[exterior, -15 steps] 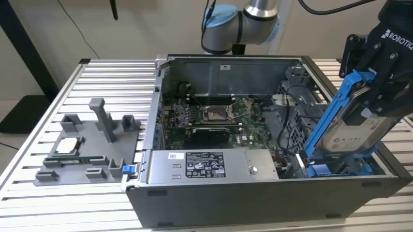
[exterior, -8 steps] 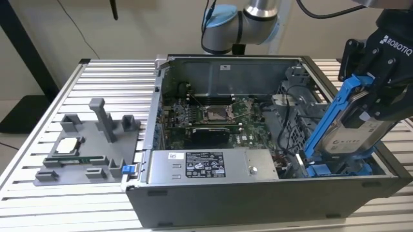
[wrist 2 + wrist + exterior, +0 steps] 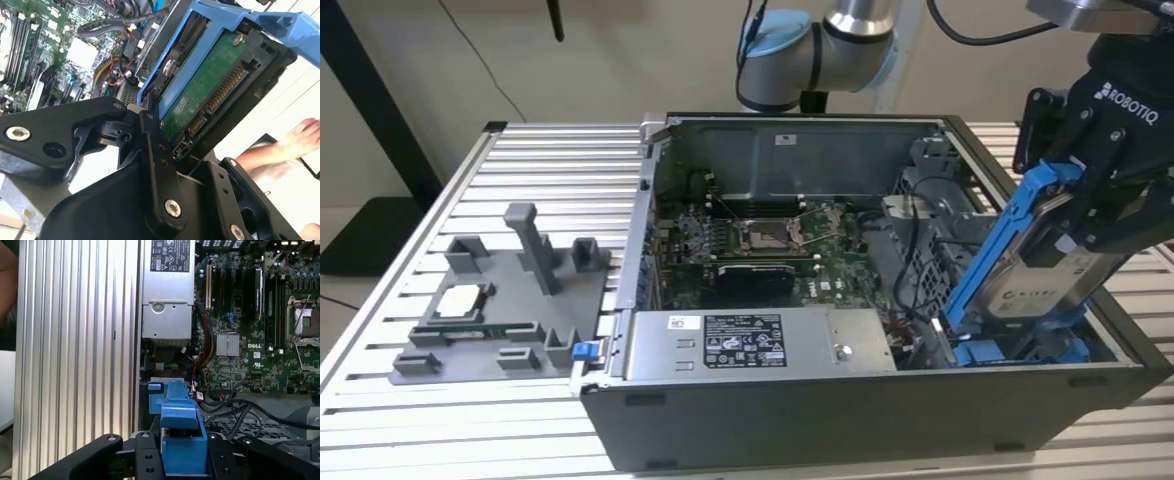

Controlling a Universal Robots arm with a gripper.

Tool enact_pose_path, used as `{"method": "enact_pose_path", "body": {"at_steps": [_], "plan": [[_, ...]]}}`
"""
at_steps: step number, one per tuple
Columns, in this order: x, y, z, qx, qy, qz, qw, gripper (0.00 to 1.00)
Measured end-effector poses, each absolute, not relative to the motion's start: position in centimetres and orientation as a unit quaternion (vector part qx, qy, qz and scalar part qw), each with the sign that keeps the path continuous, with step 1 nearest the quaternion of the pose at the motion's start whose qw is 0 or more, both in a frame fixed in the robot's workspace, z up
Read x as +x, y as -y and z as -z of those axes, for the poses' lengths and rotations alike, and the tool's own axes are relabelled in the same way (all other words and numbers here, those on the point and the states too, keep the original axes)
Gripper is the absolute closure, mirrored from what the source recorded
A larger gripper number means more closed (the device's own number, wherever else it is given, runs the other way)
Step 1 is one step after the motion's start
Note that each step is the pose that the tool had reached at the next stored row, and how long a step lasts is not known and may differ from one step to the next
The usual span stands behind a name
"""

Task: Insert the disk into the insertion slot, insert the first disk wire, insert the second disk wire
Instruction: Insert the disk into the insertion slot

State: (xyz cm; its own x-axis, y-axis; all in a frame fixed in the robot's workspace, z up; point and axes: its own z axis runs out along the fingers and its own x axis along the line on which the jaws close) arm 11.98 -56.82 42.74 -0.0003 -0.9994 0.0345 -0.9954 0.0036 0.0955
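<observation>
One step of the three is in hand, the first: getting the disk into the insertion slot. I take the open computer case (image 3: 854, 420) as my landmark.

Off its left side in the exterior view, a grey fixture tray (image 3: 494, 300) lies on the slatted desk (image 3: 400, 430), well apart from the work. Inside the case, along the near wall, sits the power-supply box (image 3: 747, 345), and behind it the motherboard (image 3: 761, 240).

At the case's right end my tool (image 3: 1074, 225) is clamped on the disk (image 3: 1027, 285), its fingers (image 3: 145, 460) pressed against either side of the blue carrier frame (image 3: 182, 440). The disk hangs tilted. Its lower end is down at the insertion slot (image 3: 1021, 350) in the case's near right corner, and its upper end leans up and out over the rim. I cannot tell whether the lower end touches the slot's blue tabs.

The disk is not seated. In the second wrist view its connector edge (image 3: 225, 92) is bare, so no wire is in, and the black cables (image 3: 914, 250) lie loose inside the case just left of the slot.

Seating it, I judge, calls for squaring the frame with the slot and a straight, gentle push that keeps clear of those cables.
</observation>
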Motion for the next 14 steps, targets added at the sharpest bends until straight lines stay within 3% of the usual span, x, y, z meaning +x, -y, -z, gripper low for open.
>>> {"method": "enact_pose_path", "body": {"at_steps": [14], "plan": [[12.5,56.3,-41.2,0.706,0.706,0.023,0.047,1.0]]}}
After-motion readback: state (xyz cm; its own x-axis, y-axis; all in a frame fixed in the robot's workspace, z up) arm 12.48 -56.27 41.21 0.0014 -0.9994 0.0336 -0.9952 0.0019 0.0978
